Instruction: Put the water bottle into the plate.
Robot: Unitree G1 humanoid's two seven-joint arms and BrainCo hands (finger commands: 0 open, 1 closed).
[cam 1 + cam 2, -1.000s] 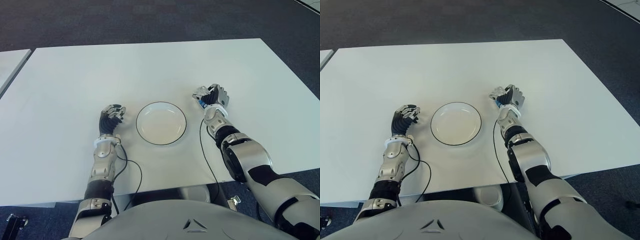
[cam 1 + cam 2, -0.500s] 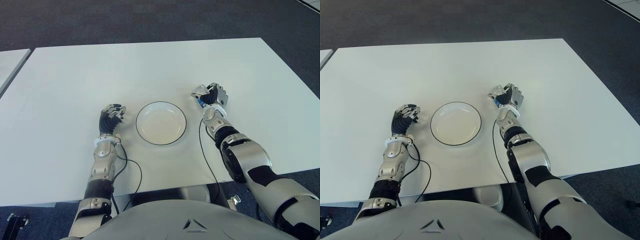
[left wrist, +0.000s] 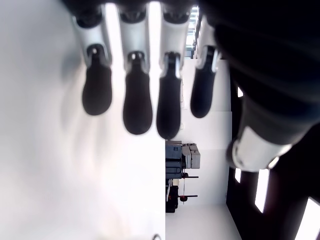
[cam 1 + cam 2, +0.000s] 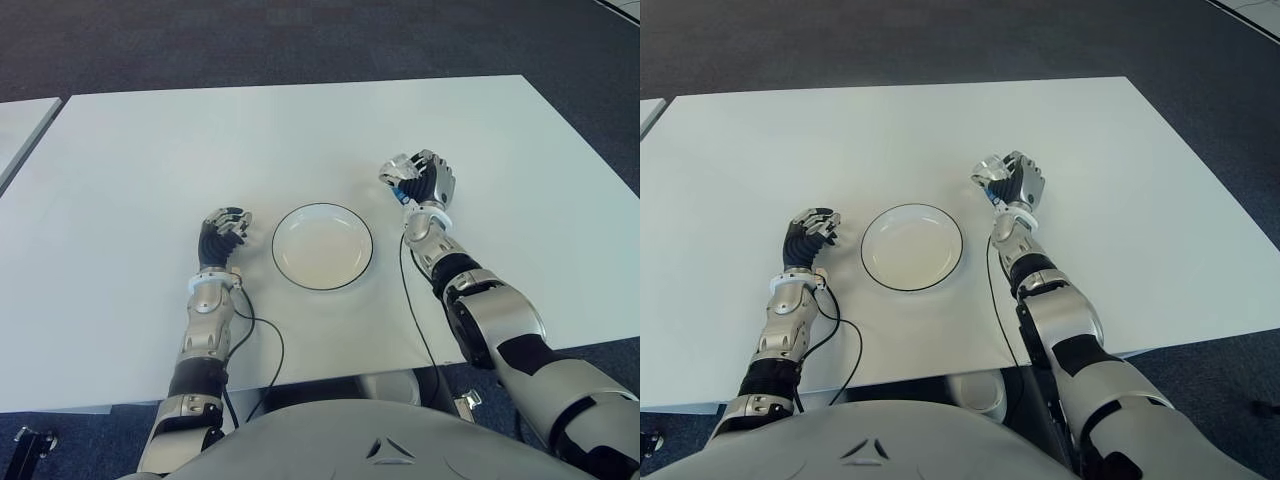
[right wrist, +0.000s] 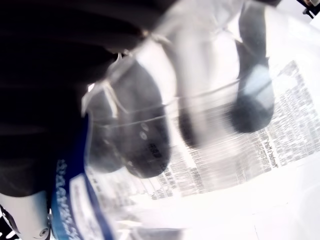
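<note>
A Unitree G1 humanoid at a white table (image 4: pixel 300 130), its right hand (image 4: pixel 425 183) closed around a clear water bottle (image 4: pixel 398 178) with a blue label, held just to the right of an empty white plate (image 4: pixel 322 246) with a dark rim. In the right wrist view the dark fingertips (image 5: pixel 145 150) are seen through the bottle's transparent wall, wrapped about it, with printed label text alongside (the bottle fills nearly the whole of that view). From the head camera the bottle appears raised off the table in the grasp, though whether its base is fully clear of the surface cannot be told. The left hand (image 4: pixel 222 233) shows on the table side left of the plate, fingers loosely curled and holding nothing; its wrist view shows four dark fingertips (image 3: pixel 137 102) over bare white surface. By the look of it, the grasp is secured and the carry has yet to reach the dish: the plate holds nothing, and what remains is to bring the bottle over the rim, set it down inside and release
</note>
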